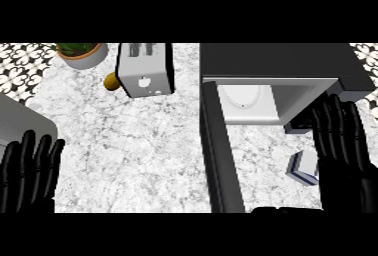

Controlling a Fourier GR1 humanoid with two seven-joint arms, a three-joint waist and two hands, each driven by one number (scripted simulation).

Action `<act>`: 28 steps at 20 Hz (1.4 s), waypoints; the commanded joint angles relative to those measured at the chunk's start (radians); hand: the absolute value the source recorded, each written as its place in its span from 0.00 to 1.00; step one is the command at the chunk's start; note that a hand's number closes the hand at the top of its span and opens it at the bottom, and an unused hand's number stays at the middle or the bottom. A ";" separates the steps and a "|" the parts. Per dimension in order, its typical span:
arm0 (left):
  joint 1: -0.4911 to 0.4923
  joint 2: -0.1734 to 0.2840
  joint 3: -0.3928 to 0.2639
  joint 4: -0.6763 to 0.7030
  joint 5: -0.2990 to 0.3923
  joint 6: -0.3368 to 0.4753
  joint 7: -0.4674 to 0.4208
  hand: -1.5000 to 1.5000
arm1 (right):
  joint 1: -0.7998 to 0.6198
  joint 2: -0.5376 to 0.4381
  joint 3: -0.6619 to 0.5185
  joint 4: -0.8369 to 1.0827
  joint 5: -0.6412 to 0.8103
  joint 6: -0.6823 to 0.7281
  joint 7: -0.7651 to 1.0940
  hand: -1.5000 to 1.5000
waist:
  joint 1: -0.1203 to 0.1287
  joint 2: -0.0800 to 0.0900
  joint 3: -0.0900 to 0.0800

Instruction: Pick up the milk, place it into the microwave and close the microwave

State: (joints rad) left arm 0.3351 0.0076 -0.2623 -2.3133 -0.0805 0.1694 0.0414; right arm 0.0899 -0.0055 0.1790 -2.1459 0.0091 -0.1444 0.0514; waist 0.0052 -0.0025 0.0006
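Grey-white speckled marble table (140,150) fills most of head view; patterned black-and-white tile strips at upper corners.

Large dark grey box-shaped microwave (284,62) at upper right, open; white interior cavity with round white turntable plate (244,97) visible; its long dark door (220,150) swung out toward lower edge, seen edge-on, running from microwave front down across table.

White-and-silver slotted toaster (145,70) upper centre, left of microwave, well apart from it; small orange-brown object (112,81) touching toaster's left side, identity unclear; grey pot with green plant (81,54) upper left.

Pale grey rounded slab (22,122) at left edge, partly cut off.

Right robot hand (341,145): black, fingers straight and close together, pointing up toward microwave opening, holding nothing; fingertips near cavity's lower right corner.

Left robot hand (29,170): black, open, fingers up, resting at lower left edge; holds nothing.

Small white milk carton with blue-grey edging (303,167): lies on table right of open door, below cavity, just beside right robot hand's inner edge, partly overlapped by it; tilted; not inside microwave; contact with hand cannot be confirmed.
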 commanded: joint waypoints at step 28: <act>0.453 0.071 -0.060 -0.066 0.109 -0.111 -0.362 0.00 | 0.098 -0.073 -0.313 0.393 -0.116 -0.045 -0.293 0.00 | 0.002 0.000 0.000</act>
State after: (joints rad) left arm 0.7547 0.0808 -0.3027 -2.3627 0.0282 0.0597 -0.2948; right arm 0.1861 -0.0297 -0.0455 -1.8025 -0.0419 -0.2348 -0.2227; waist 0.0080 -0.0019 0.0002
